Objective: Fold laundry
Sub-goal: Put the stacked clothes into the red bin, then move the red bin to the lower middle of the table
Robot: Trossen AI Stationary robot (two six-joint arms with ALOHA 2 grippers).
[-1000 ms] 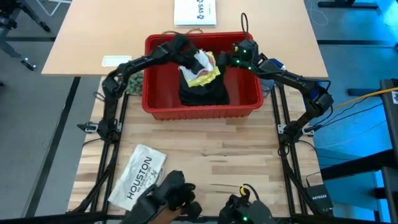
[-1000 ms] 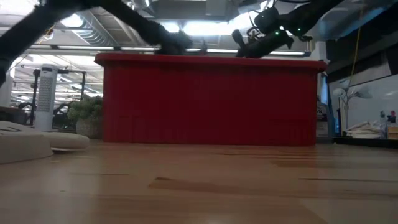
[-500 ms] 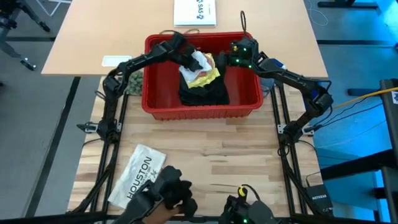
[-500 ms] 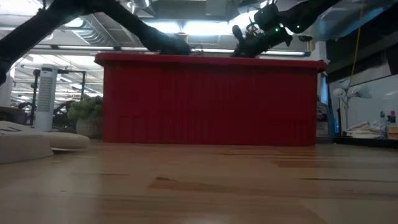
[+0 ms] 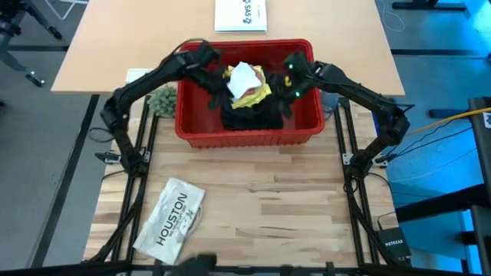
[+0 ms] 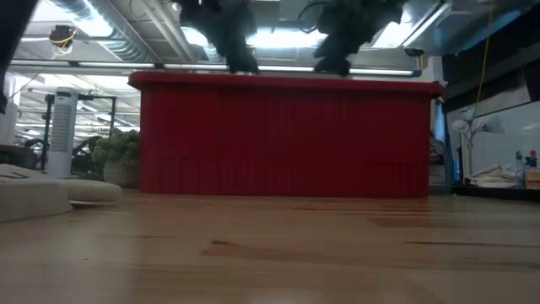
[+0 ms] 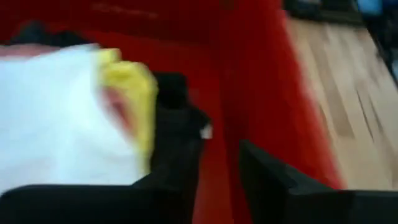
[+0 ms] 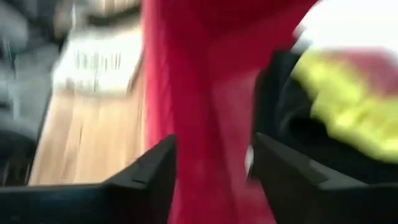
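Inside the red basket (image 5: 247, 132) at the far side of my wooden table (image 5: 253, 199), the laundry sits in a heap: a white cloth (image 5: 242, 77) on top, the yellow T-shirt (image 5: 256, 92) bunched under it with a trace of pink at its edge, and the black trousers (image 5: 249, 115) spread beneath. I have both arms reaching over the basket's rim. My left gripper (image 5: 217, 93) is down at the left side of the heap, just beside the white cloth; its wrist view shows its fingers (image 7: 174, 158) parted with a gap between them, nothing clamped, the white and yellow fabric close ahead. My right gripper (image 5: 285, 103) hangs at the heap's right side, over the trousers; its wrist view shows its fingers (image 8: 152, 165) standing apart, with red basket wall seen through the gap and nothing held. On the near left of the table lies the flat white "HOUSTON" item (image 5: 170, 218). From table height I see the basket's red front wall.
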